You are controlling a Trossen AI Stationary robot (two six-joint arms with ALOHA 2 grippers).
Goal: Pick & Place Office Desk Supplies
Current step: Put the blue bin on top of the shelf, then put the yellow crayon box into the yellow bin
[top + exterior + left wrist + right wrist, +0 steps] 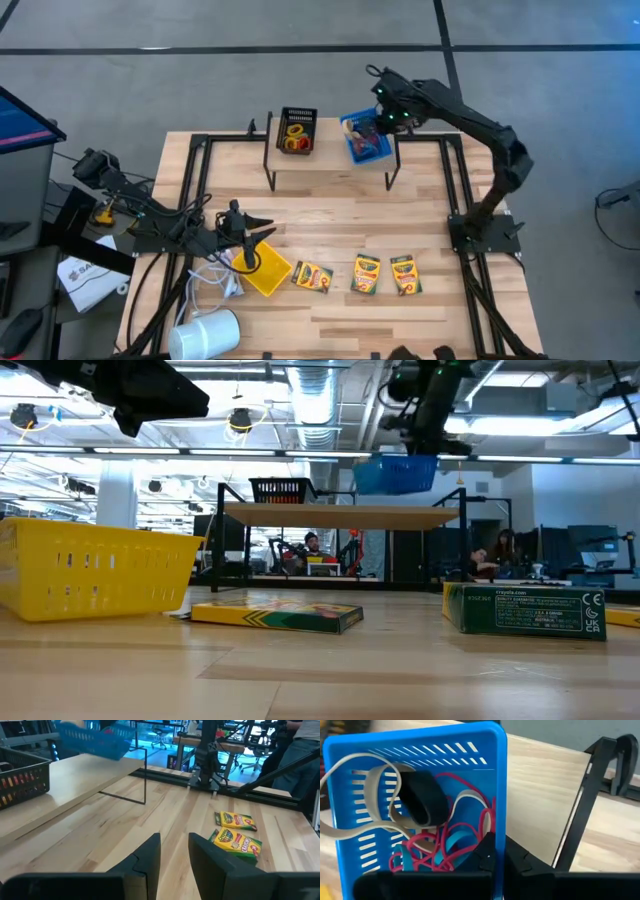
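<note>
I see right gripper (499, 854) clamped on blue bin (366, 138) rim, bin tilted above shelf (330, 165) | left gripper (175, 852) slightly parted, holding nothing, over yellow bin (262, 268)

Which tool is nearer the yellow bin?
Left. The left tool sits right over the yellow bin at the table's front-left; the right tool is far back, gripping the blue bin over the raised shelf.

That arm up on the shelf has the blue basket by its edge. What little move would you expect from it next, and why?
Probably a small move down to set it on the shelf. The right hand is shut on the rim of the blue bin, which holds rubber bands and, in the low view, already hangs tilted just above the shelf. The left hand waits by the yellow bin.
</note>
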